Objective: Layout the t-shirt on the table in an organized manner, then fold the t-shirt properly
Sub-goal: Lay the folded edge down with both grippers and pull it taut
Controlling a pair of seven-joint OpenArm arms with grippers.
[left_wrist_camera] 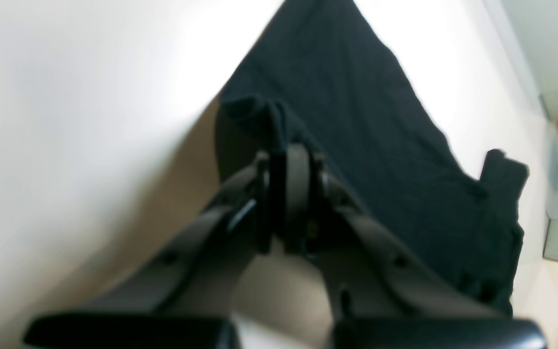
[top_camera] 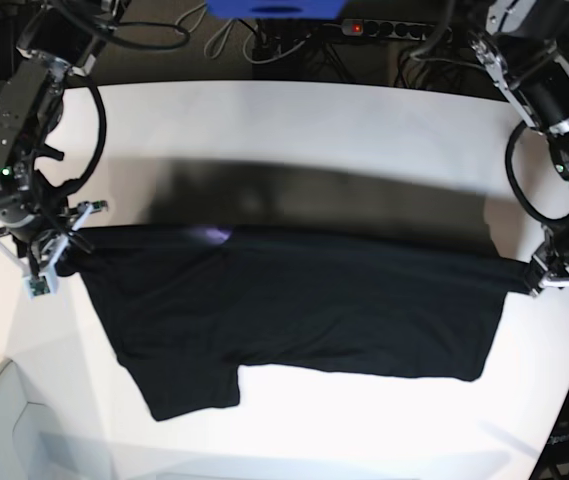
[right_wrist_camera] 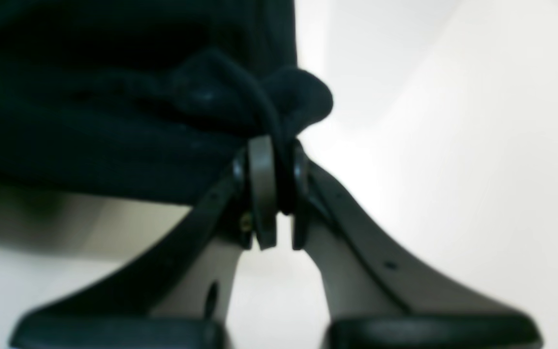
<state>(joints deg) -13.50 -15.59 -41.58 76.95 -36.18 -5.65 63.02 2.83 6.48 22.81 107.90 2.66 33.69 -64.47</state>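
1. base view: t-shirt (top_camera: 294,300) black, held up off the table (top_camera: 294,120), stretched in a wide band between both arms, top edge taut and roughly parallel to the far edge.
2. right gripper (top_camera: 59,243) at the bench's left side in base view, clenched on one top corner of the shirt; cloth bunches into it.
3. left gripper (top_camera: 542,272) near the right edge in base view, clenched on the opposite top corner, which is pulled to a point.
4. shirt body hangs and drapes toward the near edge; one lower flap reaches further toward the near left corner, and the rest of the hem runs straighter toward the right.
5. small pale purple patch (top_camera: 211,234) on the top edge, left of centre; blurry, cannot tell detail.
6. dark shadow (top_camera: 314,190) of the shirt on the white top behind it, toward the far edge.
7. right wrist view: right gripper (right_wrist_camera: 273,189), jaws pinched together, a knot-like wad of black fabric squeezed between and bulging above the tips.
8. left wrist view: left gripper (left_wrist_camera: 288,194), jaws pressed together on a fabric fold; shirt runs away from it as a long dark panel over the white top.
9. no containers seen on the bench.
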